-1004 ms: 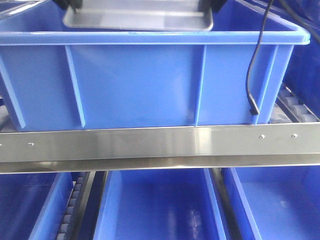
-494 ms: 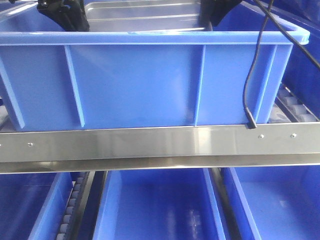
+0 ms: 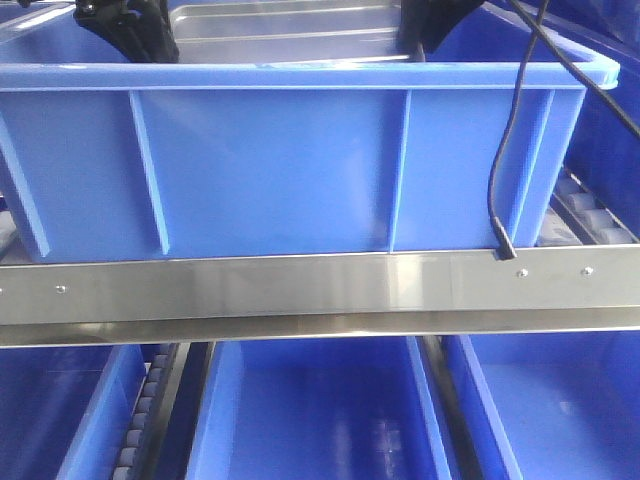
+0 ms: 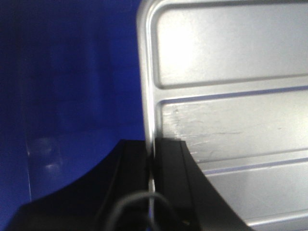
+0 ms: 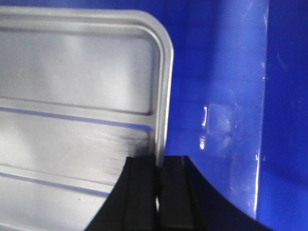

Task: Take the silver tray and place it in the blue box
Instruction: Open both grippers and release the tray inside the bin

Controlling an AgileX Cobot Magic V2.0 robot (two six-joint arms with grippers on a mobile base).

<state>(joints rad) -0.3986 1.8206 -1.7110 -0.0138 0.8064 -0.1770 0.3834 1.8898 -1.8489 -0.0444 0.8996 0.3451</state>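
Inside the blue box (image 3: 300,170), the silver tray (image 3: 290,30) lies crosswise, lowered; left tool (image 4: 153,166) and right tool (image 5: 158,185) clench its end rims.

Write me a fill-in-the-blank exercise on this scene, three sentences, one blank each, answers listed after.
1. The silver tray sits inside the ____ box.
2. The left gripper is clamped on the tray's ____.
3. The tray's flat bottom shows long parallel ____.

Missing words: blue; rim; ridges.

The right gripper is likewise shut on the tray.
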